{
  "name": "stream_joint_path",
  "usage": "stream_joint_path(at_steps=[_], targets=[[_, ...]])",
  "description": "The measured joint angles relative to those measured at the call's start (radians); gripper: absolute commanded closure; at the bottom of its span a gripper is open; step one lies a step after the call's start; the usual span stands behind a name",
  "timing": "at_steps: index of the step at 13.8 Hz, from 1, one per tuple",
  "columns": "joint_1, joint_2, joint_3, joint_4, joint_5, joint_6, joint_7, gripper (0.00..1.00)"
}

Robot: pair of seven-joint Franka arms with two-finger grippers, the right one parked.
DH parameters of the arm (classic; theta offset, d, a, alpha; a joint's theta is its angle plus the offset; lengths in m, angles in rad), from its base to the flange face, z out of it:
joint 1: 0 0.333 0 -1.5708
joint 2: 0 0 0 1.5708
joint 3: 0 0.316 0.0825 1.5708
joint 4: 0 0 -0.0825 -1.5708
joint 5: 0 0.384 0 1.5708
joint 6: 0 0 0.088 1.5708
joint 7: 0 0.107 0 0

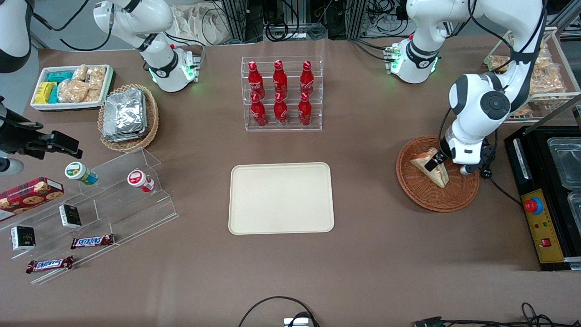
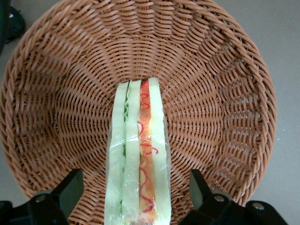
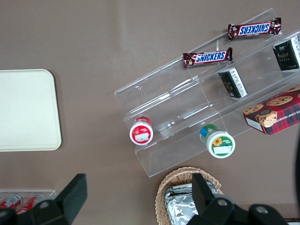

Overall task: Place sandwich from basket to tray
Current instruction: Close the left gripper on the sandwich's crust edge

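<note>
Front view: brown table (image 1: 363, 254), cables at upper edge. Gripper (image 2: 136, 190) spread wide astride sandwich (image 2: 138, 154), gripping nothing, inside basket (image 2: 225, 93) at right of frame; tray (image 1: 281, 198) at center.

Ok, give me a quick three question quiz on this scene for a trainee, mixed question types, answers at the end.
1. True or false: the sandwich lies in the basket.
2. The claw is: A) open, one finger either side of the sandwich; B) shut above the tray; C) gripping a bottle.
3. How many red bottles stand in the clear rack?

Key: 1 true; 2 A; 3 six.
</note>
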Motion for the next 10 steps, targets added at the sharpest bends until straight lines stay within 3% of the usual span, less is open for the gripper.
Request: stream_joint_path(at_steps=[2,3,5,6,8,10], targets=[[0.0,0.014,0.0,-0.012,0.0,0.033,-0.006,0.03],[0.0,0.023,0.0,-0.017,0.0,0.048,-0.007,0.11],[0.0,0.036,0.0,-0.02,0.0,0.061,-0.014,0.49],[0.0,0.04,0.0,-0.02,0.0,0.063,-0.016,0.61],[-0.001,0.045,0.0,-0.02,0.0,0.065,-0.017,0.72],[-0.007,0.046,-0.002,-0.02,0.0,0.066,-0.017,0.73]])
